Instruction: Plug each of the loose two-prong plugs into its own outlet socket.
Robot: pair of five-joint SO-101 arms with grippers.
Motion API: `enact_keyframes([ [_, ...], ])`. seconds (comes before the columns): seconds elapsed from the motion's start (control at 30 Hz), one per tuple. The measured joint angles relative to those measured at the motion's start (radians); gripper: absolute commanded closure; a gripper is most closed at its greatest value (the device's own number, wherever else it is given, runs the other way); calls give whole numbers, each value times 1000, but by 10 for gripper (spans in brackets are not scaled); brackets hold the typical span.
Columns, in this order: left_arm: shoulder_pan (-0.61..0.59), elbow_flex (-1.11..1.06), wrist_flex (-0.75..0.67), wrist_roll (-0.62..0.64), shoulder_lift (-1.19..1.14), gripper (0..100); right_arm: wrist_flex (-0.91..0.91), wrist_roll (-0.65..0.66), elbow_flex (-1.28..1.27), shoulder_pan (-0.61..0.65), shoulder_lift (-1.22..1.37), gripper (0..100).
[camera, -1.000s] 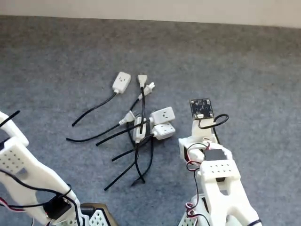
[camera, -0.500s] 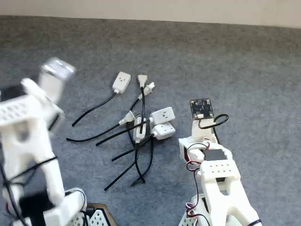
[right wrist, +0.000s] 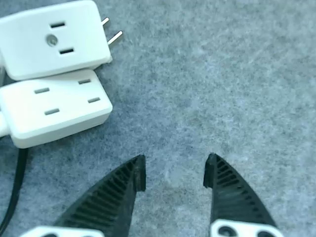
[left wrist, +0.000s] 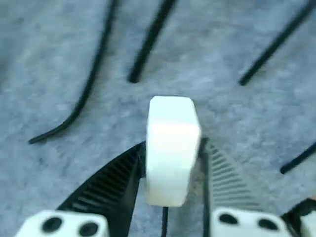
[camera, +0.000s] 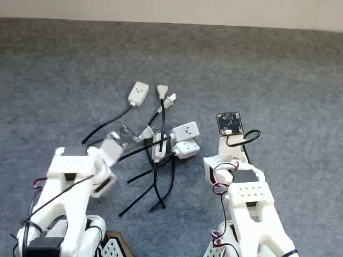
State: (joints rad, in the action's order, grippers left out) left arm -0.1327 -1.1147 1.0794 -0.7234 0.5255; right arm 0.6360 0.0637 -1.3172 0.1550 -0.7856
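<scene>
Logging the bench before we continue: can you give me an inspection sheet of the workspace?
Surface: grey carpet-like mat, flat.
Job's things: white sockets; loose plugs lying on the mat.
Clutter: nothing seen.
Grippers: left tool opening around a white block; right tool open, empty, over bare mat beside two sockets.
Cables: black cords crossing in a tangle.
Surroundings: pale wall along the far edge.

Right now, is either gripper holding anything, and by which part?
Left gripper is letting go of a white block; right gripper holds nothing.
</scene>
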Motion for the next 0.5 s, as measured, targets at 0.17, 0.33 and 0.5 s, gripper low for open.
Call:
enact_keyframes([
  [0.17, 109, -5, 95, -60, 3, 744, 0, 0, 0, 0, 0, 800],
  [0.33, 124, 15, 143, -66, 3, 744, 0, 0, 0, 0, 0, 800],
  [0.5, 86, 167, 255, -66, 3, 744, 0, 0, 0, 0, 0, 800],
])
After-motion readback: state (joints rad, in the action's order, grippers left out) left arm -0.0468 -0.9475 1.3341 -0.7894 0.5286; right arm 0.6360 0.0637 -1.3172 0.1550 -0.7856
